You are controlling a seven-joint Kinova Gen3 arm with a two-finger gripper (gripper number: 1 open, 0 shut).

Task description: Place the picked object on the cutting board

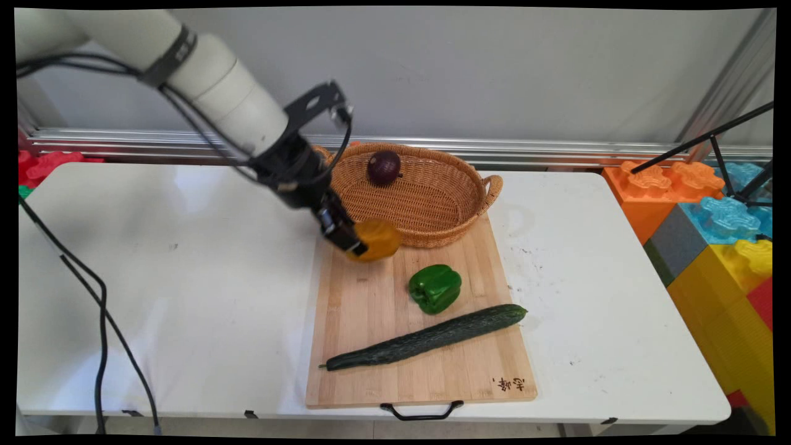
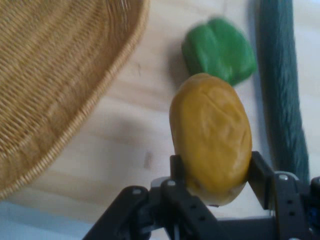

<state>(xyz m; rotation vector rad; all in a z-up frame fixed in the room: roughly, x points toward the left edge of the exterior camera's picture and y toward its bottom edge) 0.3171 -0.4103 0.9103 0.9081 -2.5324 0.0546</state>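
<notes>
My gripper (image 1: 361, 244) is shut on a yellow-orange potato (image 1: 377, 240), held well above the wooden cutting board (image 1: 371, 364) beside the near rim of the wicker basket (image 1: 432, 238). The hand view shows the potato (image 2: 212, 137) pinched between both fingers (image 2: 260, 175), with the basket (image 2: 55, 80) to its left. A dark purple onion (image 1: 384, 167) lies inside the basket. A green bell pepper (image 1: 435, 288) (image 2: 220, 50) and a long dark cucumber (image 1: 426, 337) (image 2: 282, 85) lie on the board.
The board's black handle (image 1: 421, 410) hangs over the table's near edge. Large coloured foam blocks (image 1: 717, 235) stand at the table's right end, with a black tripod leg (image 1: 698, 143) above them. A black cable (image 1: 102, 321) trails down the left of the table (image 1: 160, 296).
</notes>
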